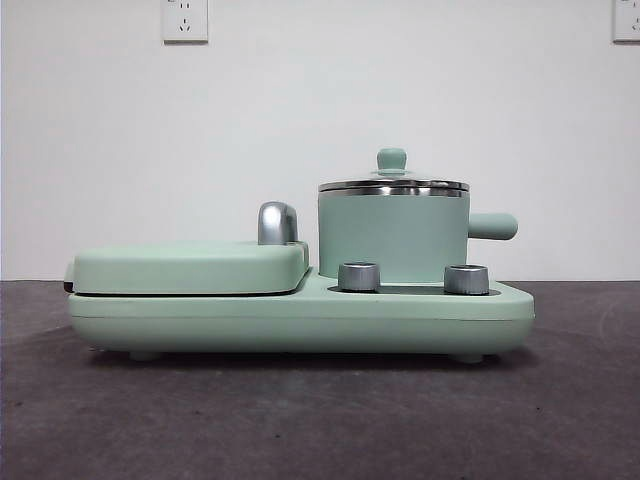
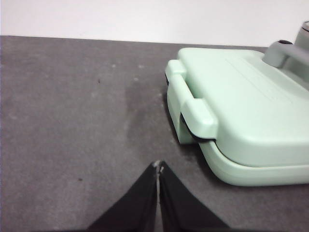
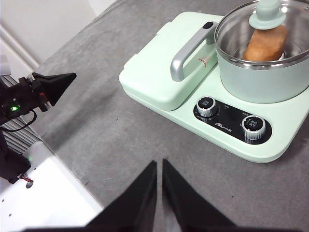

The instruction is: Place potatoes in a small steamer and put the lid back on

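Observation:
The mint-green steamer pot (image 1: 393, 238) stands on the right of the green cooker base (image 1: 300, 318), its stubby handle pointing right. The glass lid (image 1: 392, 182) with its green knob sits on the pot's steel rim. In the right wrist view the tan-brown potato (image 3: 265, 44) lies inside the pot (image 3: 263, 72) under the lid (image 3: 267, 17). My left gripper (image 2: 158, 166) is shut and empty over the bare table, off the griddle's end. My right gripper (image 3: 159, 164) is shut and empty above the table in front of the cooker's dials. Neither arm shows in the front view.
The flat mint-green lidded griddle (image 1: 190, 266) with a chrome handle (image 1: 277, 222) fills the cooker's left half. Two steel dials (image 1: 359, 276) sit on the front of the base. The left arm's black gripper (image 3: 48, 87) shows at the table's edge in the right wrist view.

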